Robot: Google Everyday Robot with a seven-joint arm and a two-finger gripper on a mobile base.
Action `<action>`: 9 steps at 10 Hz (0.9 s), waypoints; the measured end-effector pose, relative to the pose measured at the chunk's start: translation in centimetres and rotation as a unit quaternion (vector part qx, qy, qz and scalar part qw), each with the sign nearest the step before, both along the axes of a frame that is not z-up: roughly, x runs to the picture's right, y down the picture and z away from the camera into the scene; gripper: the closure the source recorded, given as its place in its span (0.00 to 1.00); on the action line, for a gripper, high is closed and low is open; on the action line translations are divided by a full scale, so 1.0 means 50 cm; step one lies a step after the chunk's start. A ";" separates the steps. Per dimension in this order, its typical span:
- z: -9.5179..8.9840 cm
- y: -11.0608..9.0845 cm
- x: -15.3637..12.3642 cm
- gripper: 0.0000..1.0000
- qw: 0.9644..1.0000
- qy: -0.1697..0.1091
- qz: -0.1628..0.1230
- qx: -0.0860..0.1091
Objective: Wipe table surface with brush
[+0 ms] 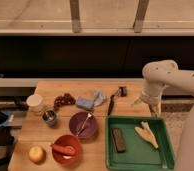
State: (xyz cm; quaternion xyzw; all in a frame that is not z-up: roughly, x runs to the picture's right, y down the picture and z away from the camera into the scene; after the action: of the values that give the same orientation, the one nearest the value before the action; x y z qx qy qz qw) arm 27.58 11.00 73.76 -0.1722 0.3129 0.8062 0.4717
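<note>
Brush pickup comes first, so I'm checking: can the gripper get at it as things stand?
Probably yes. The gripper hangs by the green tray's far corner; the brush lies flat on bare table surface nearby, nothing between them.
</note>
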 end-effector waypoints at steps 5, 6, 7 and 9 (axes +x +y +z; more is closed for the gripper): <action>0.026 -0.072 -0.082 0.20 0.997 -0.044 -0.042 0.057; 0.040 -0.099 -0.121 0.20 0.994 -0.064 -0.049 0.069; 0.050 -0.125 -0.151 0.20 0.992 -0.078 -0.051 0.082; 0.061 -0.158 -0.186 0.20 0.989 -0.091 -0.047 0.106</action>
State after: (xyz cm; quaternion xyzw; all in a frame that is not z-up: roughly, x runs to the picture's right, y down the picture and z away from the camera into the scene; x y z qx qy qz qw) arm 18.27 3.08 76.79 -0.1787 0.1893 0.7926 0.5514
